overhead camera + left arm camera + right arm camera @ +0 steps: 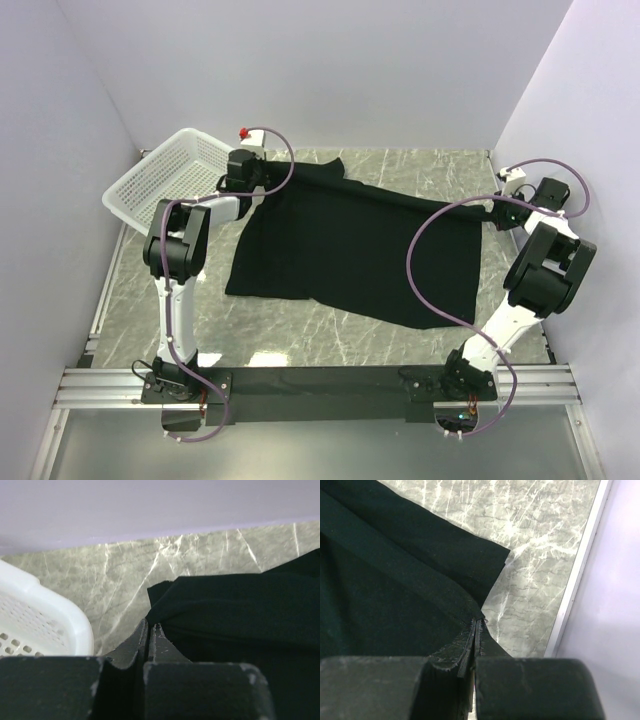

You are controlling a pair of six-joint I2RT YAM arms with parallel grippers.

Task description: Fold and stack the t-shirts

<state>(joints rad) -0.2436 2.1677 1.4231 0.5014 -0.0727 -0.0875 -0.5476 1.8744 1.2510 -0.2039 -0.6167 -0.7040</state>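
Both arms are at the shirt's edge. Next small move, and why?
Probably lower both grippers together a little and open them. The left gripper and right gripper are each shut on the far edge of the t-shirt, which lies spread flat on the table, unfolded. Letting that edge down evenly would leave the shirt laid out for a first fold.

black t-shirt (350,240), white basket (148,183), marbled table (300,332)
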